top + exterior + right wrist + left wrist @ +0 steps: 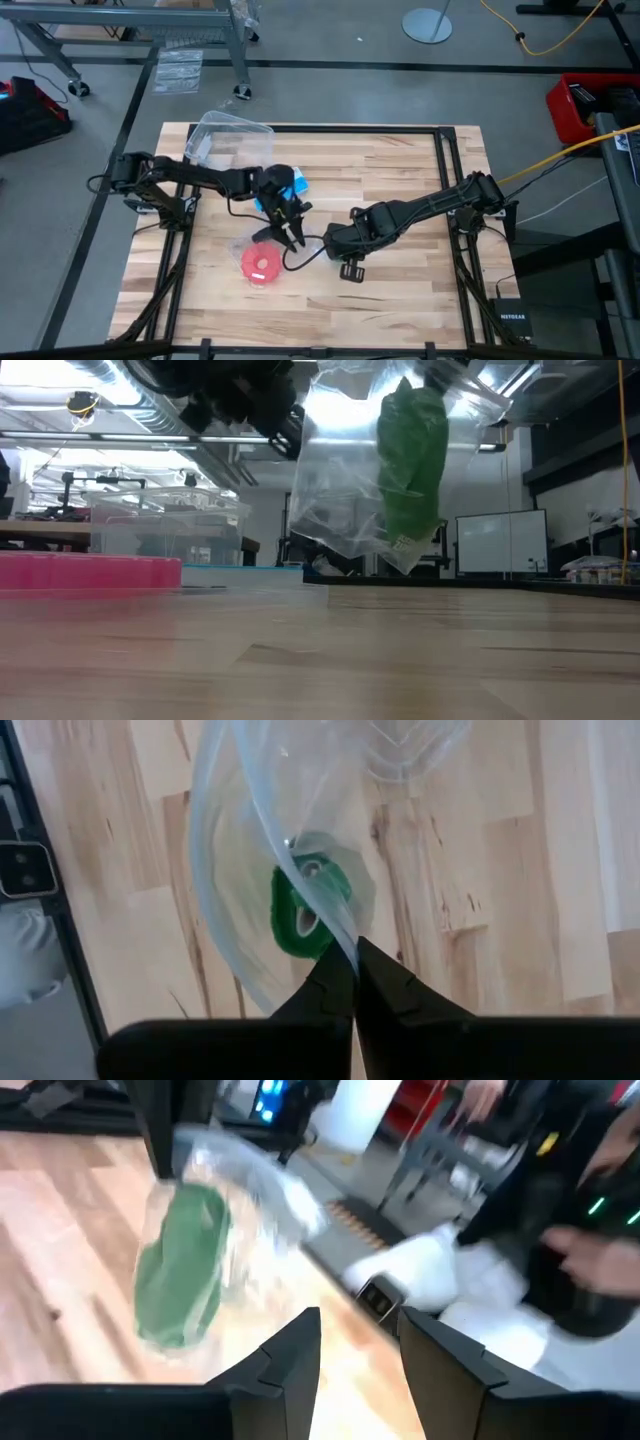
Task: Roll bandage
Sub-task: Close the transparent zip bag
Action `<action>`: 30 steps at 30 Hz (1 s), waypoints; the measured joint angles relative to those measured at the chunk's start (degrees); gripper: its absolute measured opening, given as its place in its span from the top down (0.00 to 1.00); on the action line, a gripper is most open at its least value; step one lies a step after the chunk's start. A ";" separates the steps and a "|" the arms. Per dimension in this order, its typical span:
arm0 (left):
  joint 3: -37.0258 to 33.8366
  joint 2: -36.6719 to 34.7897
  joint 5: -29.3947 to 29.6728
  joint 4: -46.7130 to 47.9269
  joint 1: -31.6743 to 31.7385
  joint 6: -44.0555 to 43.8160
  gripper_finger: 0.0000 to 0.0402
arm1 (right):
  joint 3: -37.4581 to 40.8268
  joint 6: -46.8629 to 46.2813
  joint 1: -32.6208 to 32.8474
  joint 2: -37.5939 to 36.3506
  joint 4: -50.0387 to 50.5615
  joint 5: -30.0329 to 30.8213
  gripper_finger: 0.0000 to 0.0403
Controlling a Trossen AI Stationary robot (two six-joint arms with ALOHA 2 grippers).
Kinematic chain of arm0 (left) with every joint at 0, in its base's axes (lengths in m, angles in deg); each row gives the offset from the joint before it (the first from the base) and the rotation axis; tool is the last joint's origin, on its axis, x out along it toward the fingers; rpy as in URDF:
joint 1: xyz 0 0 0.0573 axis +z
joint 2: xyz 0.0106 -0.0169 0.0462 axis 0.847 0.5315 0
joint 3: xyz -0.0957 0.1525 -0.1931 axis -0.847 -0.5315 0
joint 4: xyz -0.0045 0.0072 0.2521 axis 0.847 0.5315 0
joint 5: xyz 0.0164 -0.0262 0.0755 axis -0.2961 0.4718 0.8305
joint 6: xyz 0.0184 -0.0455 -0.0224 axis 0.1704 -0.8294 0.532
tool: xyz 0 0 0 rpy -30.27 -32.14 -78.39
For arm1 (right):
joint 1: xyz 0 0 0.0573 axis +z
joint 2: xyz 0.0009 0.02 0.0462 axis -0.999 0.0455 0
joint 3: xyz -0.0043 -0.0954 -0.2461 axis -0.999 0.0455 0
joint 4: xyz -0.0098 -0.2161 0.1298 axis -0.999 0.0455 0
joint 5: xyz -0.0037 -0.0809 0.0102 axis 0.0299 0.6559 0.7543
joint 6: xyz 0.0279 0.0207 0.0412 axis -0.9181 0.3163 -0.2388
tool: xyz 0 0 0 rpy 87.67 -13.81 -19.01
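The dark green bandage is a small bundle inside a clear plastic bag that hangs above the table. My right gripper is shut on the bag's top and points down; the green roll shows below its fingers. In the high view it stands at mid-table. My left gripper is open, with nothing between its fingers. It stands close beside the bag on the left, and the bandage lies ahead of it. My right gripper pinches the bag's thin upper film between its two shut fingers, coming from above and pointing down. The bag hangs slack below the fingers, clear of the table, with the bandage resting in its lower part.
A red round disc lies on the wood near the left gripper. A blue-and-white box sits behind it, and a clear plastic tub stands at the far left. Bare wood lies to the right and near side. A person shows beyond the table.
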 joint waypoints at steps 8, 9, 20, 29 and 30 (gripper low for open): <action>0.00 -0.02 15.08 0.80 -3.80 12.60 0.68 | 0.00 0.01 0.00 0.00 -3.41 0.01 1.00; 0.00 -0.02 16.21 0.81 -4.18 13.05 0.68 | 0.00 -0.01 0.00 0.00 -3.70 0.01 1.00; 0.00 -0.03 17.90 0.54 -7.71 9.27 0.68 | 0.02 0.01 -0.04 0.00 -3.90 0.33 1.00; 0.00 -1.27 19.28 -3.90 -8.19 8.70 0.68 | 0.03 -0.01 -0.04 0.00 -6.10 1.21 1.00; 0.00 -1.31 19.72 -4.74 -8.18 8.47 0.68 | 0.06 0.01 -0.04 -0.01 -6.78 1.23 1.00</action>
